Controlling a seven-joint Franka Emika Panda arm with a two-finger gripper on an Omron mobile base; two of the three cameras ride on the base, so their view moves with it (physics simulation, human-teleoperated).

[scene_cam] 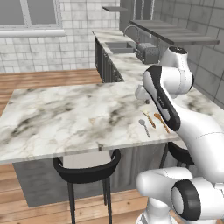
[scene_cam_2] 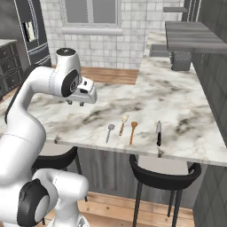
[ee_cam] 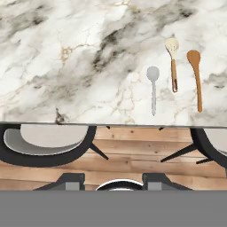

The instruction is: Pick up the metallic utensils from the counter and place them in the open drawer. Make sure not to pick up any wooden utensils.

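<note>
Counter holds all utensils near its front edge, reachable. 2 wooden utensils lie just beside the metal spoon, risking mix-up. Gripper hovers above, holding nothing; jaw state unclear. Open drawer unseen.

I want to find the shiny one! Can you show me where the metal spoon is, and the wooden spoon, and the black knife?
metal spoon [ee_cam: 153,88]: hand view, upper part of its thin handle.
wooden spoon [ee_cam: 196,80]: hand view, upper part of its orange-brown handle.
black knife [scene_cam_2: 158,132]: right base view, middle of its length.
</note>
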